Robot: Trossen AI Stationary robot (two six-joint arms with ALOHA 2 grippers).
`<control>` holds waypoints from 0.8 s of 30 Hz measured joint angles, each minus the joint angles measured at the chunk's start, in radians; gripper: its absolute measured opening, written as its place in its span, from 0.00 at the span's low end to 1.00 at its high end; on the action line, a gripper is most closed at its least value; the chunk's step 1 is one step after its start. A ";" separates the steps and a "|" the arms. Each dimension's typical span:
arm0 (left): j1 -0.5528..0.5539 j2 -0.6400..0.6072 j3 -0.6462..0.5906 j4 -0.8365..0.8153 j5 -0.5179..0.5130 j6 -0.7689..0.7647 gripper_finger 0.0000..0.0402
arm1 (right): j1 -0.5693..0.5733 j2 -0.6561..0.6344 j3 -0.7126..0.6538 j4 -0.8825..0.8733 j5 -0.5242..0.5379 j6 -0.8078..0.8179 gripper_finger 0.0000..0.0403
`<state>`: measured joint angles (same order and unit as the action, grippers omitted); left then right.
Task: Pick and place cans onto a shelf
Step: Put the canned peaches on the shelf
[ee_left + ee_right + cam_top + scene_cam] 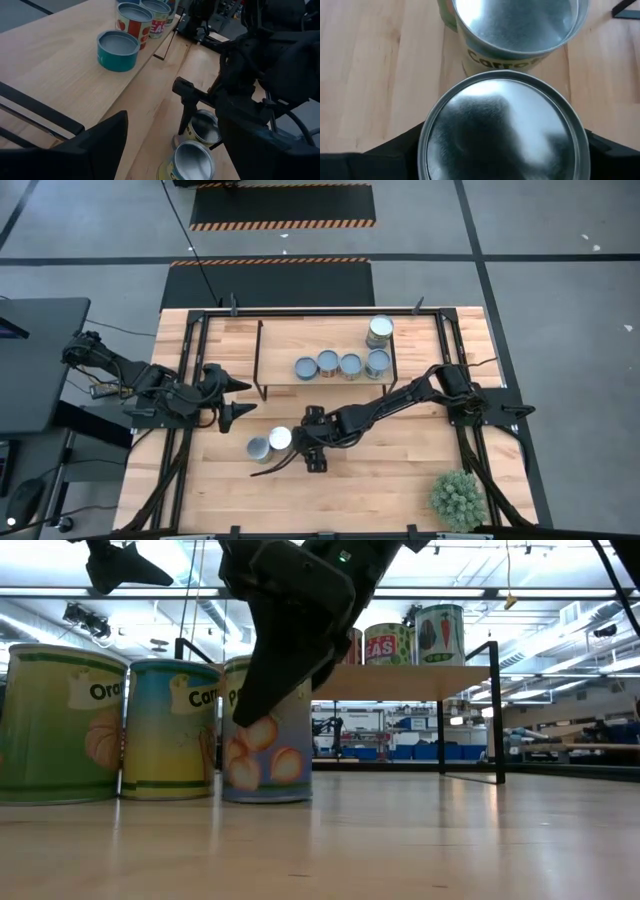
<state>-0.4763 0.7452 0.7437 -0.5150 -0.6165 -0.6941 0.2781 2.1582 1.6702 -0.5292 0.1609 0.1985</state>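
Note:
Three cans stand in a row on their bases on the table: an orange-labelled can (60,725), a carrot-labelled can (170,730) and a peach-labelled can (268,755). My right gripper (502,150) reaches down over the peach-labelled can (500,130), a finger on each side; the carrot-labelled can (515,30) stands just beyond. Several more cans (340,364) stand on the shelf (290,340). My left gripper (235,398) hangs open above the table's left part, nothing between its fingers. My right gripper has the peach-labelled can between its two fingers (390,150), which lie against opposite sides of the can's wall just below the top rim (422,145). The fingers slant down from above and from the table's right. The can stands upright, its base (268,795) on the table.
A green spiky plant (457,498) stands at the near right corner. Black frame rails (190,350) run along the table's left and right sides. The shelf's thin black legs (495,710) stand behind the row. Bare wood lies in front of the cans (400,840).

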 joint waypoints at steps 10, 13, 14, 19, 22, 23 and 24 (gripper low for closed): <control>0.000 0.000 0.000 -0.001 0.000 0.002 0.78 | -0.002 -0.016 0.186 -0.249 -0.031 -0.110 0.79; 0.000 0.000 0.000 -0.005 0.000 0.002 0.78 | -0.006 -0.017 0.267 -0.336 -0.043 -0.160 0.79; 0.000 0.000 0.000 -0.008 0.000 0.002 0.78 | -0.009 -0.017 0.297 -0.362 -0.047 -0.170 0.79; 0.000 0.000 0.000 -0.007 0.000 -0.001 0.78 | -0.031 -0.019 0.453 -0.524 -0.053 -0.223 0.79; 0.000 0.000 0.000 -0.006 0.000 -0.002 0.78 | -0.053 -0.019 0.562 -0.622 -0.052 -0.241 0.79; 0.000 0.000 0.000 -0.006 0.000 -0.002 0.78 | -0.063 -0.019 0.601 -0.651 -0.052 -0.250 0.79; 0.000 0.000 0.000 -0.006 0.000 -0.002 0.78 | -0.073 -0.019 0.638 -0.681 -0.052 -0.255 0.79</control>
<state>-0.4763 0.7452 0.7441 -0.5211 -0.6163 -0.6962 0.2048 2.1391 2.3082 -1.2103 0.1089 -0.0567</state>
